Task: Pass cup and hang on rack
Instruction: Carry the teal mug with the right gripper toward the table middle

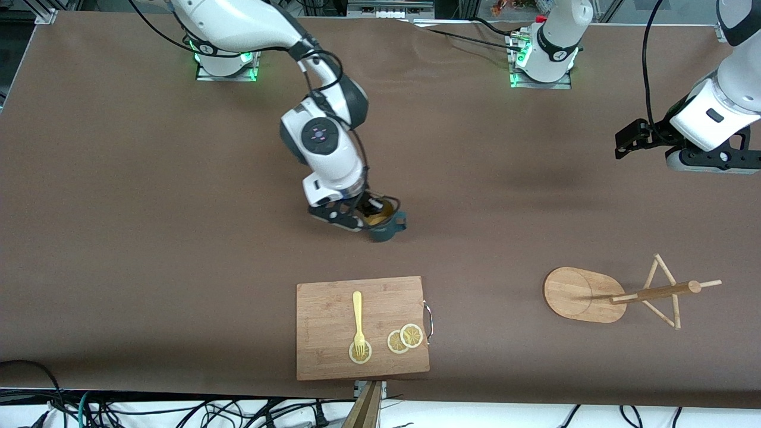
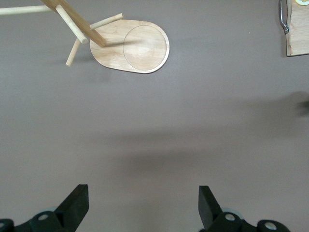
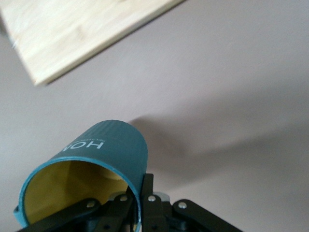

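Evidently the right gripper (image 1: 370, 215) was clenched on the rim of the small dark teal cup (image 1: 385, 226), held over the brown table (image 1: 148, 196) at about twelve o'clock from the rectangular wooden cutting board (image 1: 333, 309), so the pass called for a level carry toward the waiting left gripper (image 2: 144, 205), released wide above the light wooden rack (image 1: 585, 295).

White letters reading "HON", seen upside down and cut off, are printed on the cup's (image 3: 104, 145) teal wall, above a smaller illegible line.

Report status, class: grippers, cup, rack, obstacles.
Right gripper shut on cup rim, above table. Left gripper open, waiting. Rack free, nothing between.
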Motion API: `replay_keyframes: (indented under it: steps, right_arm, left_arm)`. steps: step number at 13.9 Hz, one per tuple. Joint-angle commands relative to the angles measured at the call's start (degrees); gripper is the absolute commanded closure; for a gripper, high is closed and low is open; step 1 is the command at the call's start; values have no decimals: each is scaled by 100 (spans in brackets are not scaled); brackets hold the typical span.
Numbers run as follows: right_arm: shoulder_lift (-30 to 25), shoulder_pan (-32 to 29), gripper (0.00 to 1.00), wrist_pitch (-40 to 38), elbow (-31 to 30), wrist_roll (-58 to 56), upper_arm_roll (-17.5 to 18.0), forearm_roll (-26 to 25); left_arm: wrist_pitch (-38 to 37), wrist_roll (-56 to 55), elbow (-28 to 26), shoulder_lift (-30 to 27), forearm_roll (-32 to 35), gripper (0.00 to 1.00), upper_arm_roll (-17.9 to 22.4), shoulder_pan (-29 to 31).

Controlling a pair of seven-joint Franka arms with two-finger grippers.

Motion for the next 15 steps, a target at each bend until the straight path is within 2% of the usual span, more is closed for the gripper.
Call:
replay_keyframes:
  steps: [1,6,8,12,13,14,15]
  right_arm:
    - [248,442,100,-305,542,536,-83,20]
    - [704,1022,100,-314,1078,1161,-74,29]
    - [924,1207,100,-305,1263,1363,-74,29]
    - [1021,1357,100,-305,1273,1514,-65,29]
    - [1013,1366,89,-314,1264,1514,-74,29]
    - [1013,1375,28,-314,1264,1523,-65,29]
    - [1004,1375,0,-323,1273,1505,-74,3]
  left_arm:
    - [-152,87,220,98,113,0,-10,1]
    - [-345,114,211,71,78,0,-36,1]
    - [-766,96,202,71,78,0,-54,-8]
    - [-952,78,211,27,69,0,-194,-78]
    - [-1013,96,211,10,34,0,-264,-69]
    - [-1057,122,202,27,-27,0,-274,-87]
    - [-1101,131,150,19,-45,0,-387,-78]
